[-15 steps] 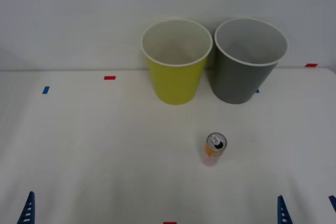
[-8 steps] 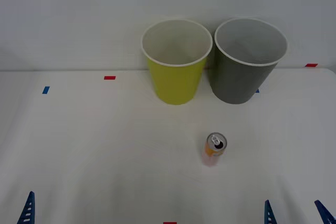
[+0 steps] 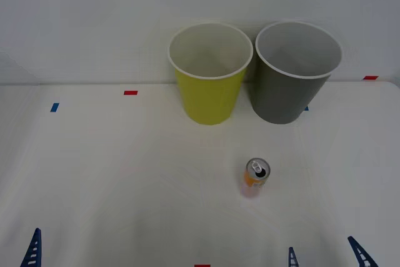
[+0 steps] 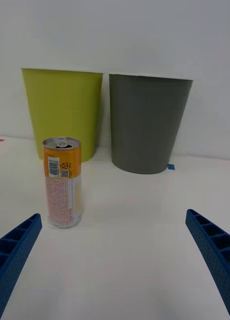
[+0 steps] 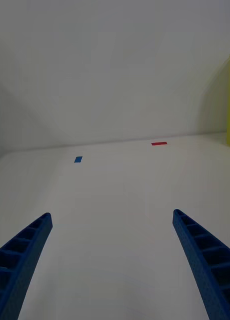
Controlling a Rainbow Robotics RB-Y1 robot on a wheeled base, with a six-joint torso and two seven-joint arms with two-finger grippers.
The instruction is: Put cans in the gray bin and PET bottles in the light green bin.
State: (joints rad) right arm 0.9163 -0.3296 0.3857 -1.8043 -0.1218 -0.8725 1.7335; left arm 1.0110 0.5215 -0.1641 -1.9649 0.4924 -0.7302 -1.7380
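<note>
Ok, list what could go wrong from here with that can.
1. The slim orange-and-pink drink can stands upright and off to one side of the open right gripper; a finger could tip it.
2. The dark gray tapered bin nearly touches the yellow-green tapered bin, so a drop could land in the wrong one.
3. The left gripper hangs open, far off.

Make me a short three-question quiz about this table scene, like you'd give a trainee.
1. True or false: the can stands upright on the table.
2. Which bin stands on the robot's right: the light green bin or the gray bin?
3. Which gripper faces the can with fingers spread: the left gripper or the right gripper?

Key: 1 true; 2 gray bin; 3 right gripper.
</note>
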